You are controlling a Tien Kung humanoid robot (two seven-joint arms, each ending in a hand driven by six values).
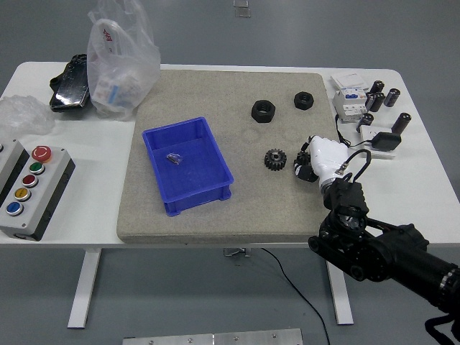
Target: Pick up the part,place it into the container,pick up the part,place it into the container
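Head view, toothed black gear (274, 159), glossy white hand (310, 162) beside it

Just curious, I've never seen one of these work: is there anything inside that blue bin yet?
Yes. One small shiny part lies on the floor of the blue bin, toward its far end. The rest of the floor shows bare; nothing covers it.

You see a small black gear (274, 159) lying flat, right of your blue container (188, 166), which holds one small shiny part (172, 159).
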